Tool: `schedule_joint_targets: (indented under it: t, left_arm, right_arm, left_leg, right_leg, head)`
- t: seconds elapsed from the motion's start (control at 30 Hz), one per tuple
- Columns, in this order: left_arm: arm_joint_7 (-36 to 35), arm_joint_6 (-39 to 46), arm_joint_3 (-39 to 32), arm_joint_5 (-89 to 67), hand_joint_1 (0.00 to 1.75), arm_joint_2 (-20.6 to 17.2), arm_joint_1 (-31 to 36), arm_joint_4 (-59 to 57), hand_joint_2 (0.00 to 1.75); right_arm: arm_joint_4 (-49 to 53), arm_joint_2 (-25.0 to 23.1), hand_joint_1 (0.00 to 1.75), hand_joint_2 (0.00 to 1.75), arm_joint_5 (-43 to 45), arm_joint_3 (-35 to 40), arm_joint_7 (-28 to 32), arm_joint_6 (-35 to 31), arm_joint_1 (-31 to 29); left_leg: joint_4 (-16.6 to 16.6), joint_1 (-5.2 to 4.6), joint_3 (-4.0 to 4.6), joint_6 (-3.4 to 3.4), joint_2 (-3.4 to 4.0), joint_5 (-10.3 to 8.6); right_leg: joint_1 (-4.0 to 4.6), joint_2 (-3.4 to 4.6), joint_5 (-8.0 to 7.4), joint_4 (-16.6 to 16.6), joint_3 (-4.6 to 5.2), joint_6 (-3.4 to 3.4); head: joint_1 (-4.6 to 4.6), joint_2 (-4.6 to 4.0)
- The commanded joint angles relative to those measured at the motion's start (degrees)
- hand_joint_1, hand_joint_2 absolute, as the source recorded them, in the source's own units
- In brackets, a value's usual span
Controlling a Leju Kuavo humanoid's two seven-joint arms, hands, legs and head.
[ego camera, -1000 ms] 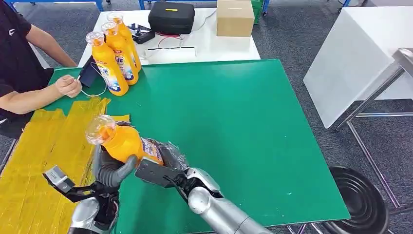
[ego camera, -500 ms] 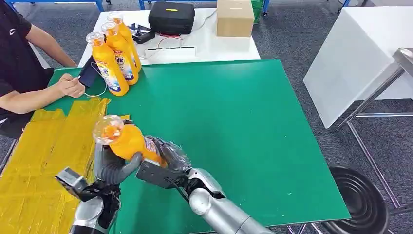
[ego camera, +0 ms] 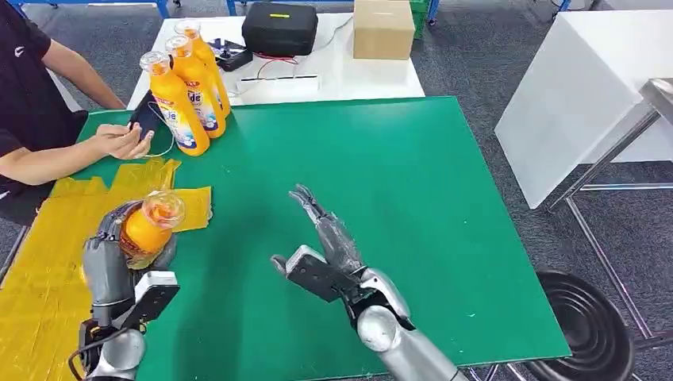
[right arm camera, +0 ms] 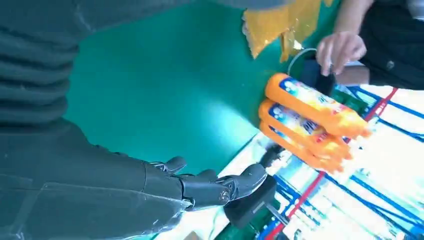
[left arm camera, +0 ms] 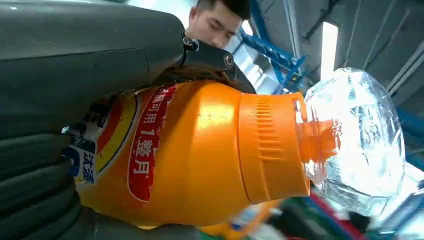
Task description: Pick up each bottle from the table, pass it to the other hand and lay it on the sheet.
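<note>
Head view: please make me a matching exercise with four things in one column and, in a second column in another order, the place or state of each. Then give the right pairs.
Things:
1. left hand
2. right hand
3. cardboard box
4. yellow sheet

Places or states:
A. lies on the near left part of the green table
B. grips an orange bottle
C. stands on the white table at the back
D. open, fingers stretched out above the green table

Pairs: 1-B, 2-D, 3-C, 4-A
</note>
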State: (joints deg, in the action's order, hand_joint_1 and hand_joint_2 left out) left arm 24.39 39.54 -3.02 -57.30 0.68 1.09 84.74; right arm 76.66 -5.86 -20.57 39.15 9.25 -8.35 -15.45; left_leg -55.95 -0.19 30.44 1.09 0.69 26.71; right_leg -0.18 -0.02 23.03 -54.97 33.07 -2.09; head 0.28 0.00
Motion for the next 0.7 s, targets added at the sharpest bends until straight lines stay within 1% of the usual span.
schedule_joint_targets:
  t: [0.03,0.07,0.1,0.13,0.17,0.27,0.3,0.37,0.4,0.43,0.47,0.5,0.53,0.6,0.63,0.67,0.7]
  left_arm:
    - [-3.04,0.46,-8.67,-15.53,1.75,-0.69,1.34,-10.64,1.75]
    - [-3.22,0.46,-8.58,-16.10,1.75,-1.35,1.66,-12.60,1.75]
    - [-4.63,0.46,-7.27,-17.76,1.75,-2.48,2.44,-15.97,1.75]
    - [-4.93,0.46,-3.93,-16.75,1.75,-4.51,3.40,-20.71,1.75]
    - [-5.42,0.46,-1.54,-15.13,1.75,-5.69,3.99,-23.75,1.75]
    - [-5.97,0.46,-0.54,-16.49,1.75,-5.82,4.17,-25.35,1.75]
    - [-7.02,0.46,0.96,-18.88,1.75,-6.40,4.59,-27.76,1.75]
    - [-7.59,0.46,3.76,-20.30,1.75,-7.12,5.37,-32.32,1.75]
    - [-7.72,0.46,5.19,-20.50,1.75,-7.46,5.80,-34.09,1.75]
    - [-7.80,0.44,6.37,-20.74,1.75,-7.66,5.96,-35.48,1.75]
    - [-7.09,-0.51,7.30,-19.79,1.75,-7.85,6.46,-36.65,1.75]
    - [-6.47,-1.64,7.75,-18.08,1.24,-7.92,6.70,-37.04,1.75]
    - [-5.40,-3.46,8.66,-15.07,0.00,-8.11,6.77,-36.66,1.75]
    - [-5.13,-6.23,8.98,-12.62,0.00,-8.21,6.93,-35.69,1.75]
    - [-4.62,-7.08,9.49,-11.27,0.00,-8.62,6.76,-34.87,1.75]
    - [-3.91,-7.39,9.20,-9.69,0.00,-8.54,6.52,-34.13,1.75]
    - [-2.84,-8.15,8.93,-7.70,0.00,-8.53,6.25,-33.07,0.00]
  right_arm:
    - [4.71,5.04,0.00,0.00,1.53,0.88,0.37,0.65,-0.45]
    - [4.44,4.97,0.00,0.00,1.93,0.87,0.43,0.88,-0.71]
    - [4.29,5.07,0.00,0.00,2.28,1.07,0.48,1.03,-0.86]
    - [4.21,5.32,0.00,0.00,2.66,1.41,0.55,1.27,-1.21]
    - [4.20,5.48,0.00,0.00,3.11,1.60,0.62,1.28,-1.40]
    - [4.19,5.51,0.00,0.00,3.29,1.66,0.64,1.39,-1.53]
    - [4.02,5.54,0.00,0.00,3.70,1.83,0.66,1.73,-1.78]
    - [3.51,5.45,0.00,0.00,4.11,2.05,0.64,2.06,-2.36]
    - [3.29,5.44,0.00,0.00,4.34,2.13,0.61,2.24,-2.58]
    - [3.11,5.44,0.00,0.00,4.54,2.17,0.57,2.42,-2.75]
    - [2.99,5.46,0.00,0.00,4.63,2.19,0.54,2.53,-2.87]
    - [3.02,5.46,0.00,0.00,4.65,2.19,0.53,2.57,-2.89]
    - [3.20,5.47,0.00,0.00,4.65,2.08,0.53,2.63,-2.77]
    - [3.52,5.41,0.00,0.00,4.68,1.89,0.51,2.74,-2.46]
    - [3.48,5.39,0.00,0.00,4.64,1.84,0.44,2.84,-2.40]
    - [3.40,5.34,0.00,0.00,4.63,1.83,0.41,2.89,-2.41]
    - [3.33,5.31,0.00,0.00,4.59,1.78,0.36,2.95,-2.31]
  left_leg:
    - [0.01,0.07,-0.31,-0.11,-0.02,0.10]
    - [0.05,0.02,-0.17,-0.06,-0.03,0.03]
    - [0.02,0.07,-0.24,-0.10,-0.07,0.08]
    - [0.07,0.02,-0.24,-0.09,-0.08,0.03]
    - [0.12,-0.01,-0.23,-0.07,-0.09,0.00]
    - [0.08,0.04,-0.31,-0.13,-0.28,0.02]
    - [0.05,-0.02,-0.13,-0.05,-0.12,-0.01]
    - [-0.01,0.07,-0.25,-0.11,-0.14,0.07]
    - [0.10,-0.06,-0.17,-0.03,-0.11,-0.03]
    - [0.10,-0.02,-0.29,-0.08,-0.14,0.00]
    - [0.10,-0.04,-0.25,-0.07,-0.13,-0.01]
    - [0.08,-0.04,-0.18,-0.05,-0.08,-0.02]
    - [0.07,-0.08,-0.16,-0.04,-0.05,-0.02]
    - [0.01,0.01,-0.27,-0.12,-0.12,0.03]
    - [0.03,-0.05,-0.15,-0.05,-0.05,-0.01]
    - [-0.01,0.01,-0.20,-0.10,-0.10,0.02]
    - [0.04,-0.05,-0.30,-0.08,-0.12,0.00]
  right_leg:
    - [0.06,0.06,0.07,0.04,-0.31,0.03]
    - [0.01,0.02,0.03,0.06,-0.17,0.02]
    - [0.05,0.00,0.07,0.04,-0.25,0.04]
    - [0.01,-0.03,0.05,0.05,-0.23,0.04]
    - [-0.01,-0.05,0.04,0.08,-0.21,0.03]
    - [0.04,-0.20,0.10,0.04,-0.34,0.07]
    - [-0.01,-0.07,0.02,0.02,-0.11,0.02]
    - [0.06,-0.07,0.08,0.01,-0.26,0.04]
    - [-0.06,-0.08,0.03,0.03,-0.13,0.00]
    - [-0.03,-0.09,0.05,0.05,-0.26,0.02]
    - [-0.05,-0.07,0.04,0.04,-0.23,0.02]
    - [-0.06,-0.03,0.01,0.03,-0.16,0.02]
    - [-0.09,-0.01,0.01,0.01,-0.13,0.01]
    - [-0.01,-0.04,0.04,0.00,-0.27,0.06]
    - [-0.06,-0.01,0.00,0.01,-0.13,0.02]
    - [-0.01,-0.03,0.03,-0.01,-0.19,0.05]
    - [-0.06,-0.05,0.03,0.00,-0.28,0.04]
  head:
    - [0.00,0.00]
    - [0.02,0.00]
    - [-0.02,0.00]
    - [0.02,0.00]
    - [0.00,0.00]
    - [0.00,0.00]
    - [0.00,0.00]
    - [0.00,0.00]
    - [0.00,0.00]
    - [0.02,0.00]
    - [0.00,0.00]
    - [0.00,0.00]
    - [-0.02,0.00]
    - [0.00,0.00]
    - [-0.02,0.00]
    - [0.00,0.00]
    - [0.00,0.02]
